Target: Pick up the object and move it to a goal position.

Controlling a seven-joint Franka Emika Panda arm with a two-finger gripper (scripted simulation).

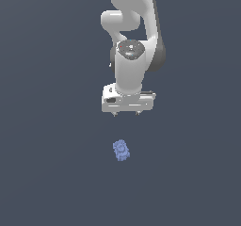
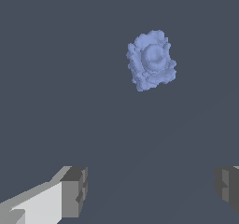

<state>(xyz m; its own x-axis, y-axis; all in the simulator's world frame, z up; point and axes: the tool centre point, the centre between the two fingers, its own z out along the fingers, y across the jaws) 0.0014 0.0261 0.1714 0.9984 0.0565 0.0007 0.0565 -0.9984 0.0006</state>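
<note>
The arm is hanging over the counter (image 1: 42, 173) with its gripper (image 1: 126, 113) empty, jaws spread wide apart. The block (image 1: 121, 150) is lying on the counter, apart from the gripper, toward 6 o'clock in the exterior view. I judge this the approach: next, centring over the block and descending. No containers are showing.

place: simulator render, not a real room | evidence: flat, uniform slate-grey ground (image 1: 47, 173) filled both views, without texture or walls | smooth, plain-shaded white arm (image 1: 129, 55) | blocky periwinkle object (image 1: 121, 150) looked voxel-like
</note>
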